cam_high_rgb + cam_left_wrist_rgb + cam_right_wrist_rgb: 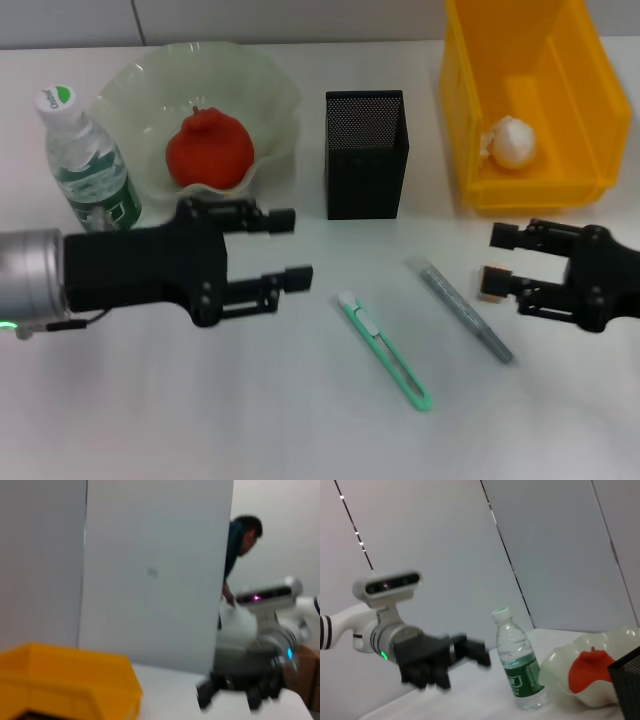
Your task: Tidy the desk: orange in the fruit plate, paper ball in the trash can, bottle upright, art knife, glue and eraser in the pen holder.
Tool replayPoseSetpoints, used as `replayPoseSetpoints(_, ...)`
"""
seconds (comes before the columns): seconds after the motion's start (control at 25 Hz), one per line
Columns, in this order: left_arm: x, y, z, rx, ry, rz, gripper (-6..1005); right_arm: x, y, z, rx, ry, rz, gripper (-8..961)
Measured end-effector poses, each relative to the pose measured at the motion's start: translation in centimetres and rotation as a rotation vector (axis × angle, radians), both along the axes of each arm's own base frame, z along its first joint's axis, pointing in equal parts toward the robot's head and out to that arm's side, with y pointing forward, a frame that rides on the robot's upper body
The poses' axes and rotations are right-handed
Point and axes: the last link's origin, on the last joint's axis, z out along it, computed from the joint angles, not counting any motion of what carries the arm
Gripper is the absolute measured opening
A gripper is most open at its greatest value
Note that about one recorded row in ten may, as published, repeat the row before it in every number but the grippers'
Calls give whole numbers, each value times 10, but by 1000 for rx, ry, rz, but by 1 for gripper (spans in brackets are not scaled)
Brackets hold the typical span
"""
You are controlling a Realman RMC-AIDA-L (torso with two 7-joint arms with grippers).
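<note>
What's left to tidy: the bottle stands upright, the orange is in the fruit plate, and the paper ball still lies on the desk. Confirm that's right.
Not quite. The paper ball is not on the desk; the head view shows it already inside the yellow trash can. The rest holds: the bottle stands upright and the orange sits in the fruit plate.

White table (200,420) carries: upright clear plastic water bottle (88,165), pale green wavy-rimmed plate (270,100), black mesh pen holder (365,155), yellow plastic bin (580,120), green art knife (385,350), grey glue stick (465,310).
</note>
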Motion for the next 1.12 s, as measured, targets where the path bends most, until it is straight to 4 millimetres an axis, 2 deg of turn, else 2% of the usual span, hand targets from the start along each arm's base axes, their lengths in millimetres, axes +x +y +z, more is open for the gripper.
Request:
replayPoseSetpoints(0.12,-5,3,-7,-27,23,34,610,-4,5,21,-16,-31,-22,676)
replayPoseSetpoints(0.28,-9,4,-7,-18,17,57,607,-20,16,57,-58,-97,-78,678)
replayPoseSetpoints(0.48,-13,3,-8,-14,21,71,604,-55,40,106,-98,-237,-199,676)
replayPoseSetpoints(0.64,-14,1,-11,-25,22,80,605,-81,54,124,-178,-384,-238,676)
replayPoseSetpoints(0.8,-14,1,-13,-28,20,81,604,-94,75,122,-278,-540,-338,677)
replayPoseSetpoints(1.12,-15,1,-14,-28,23,89,604,-100,99,75,-493,-723,-436,676)
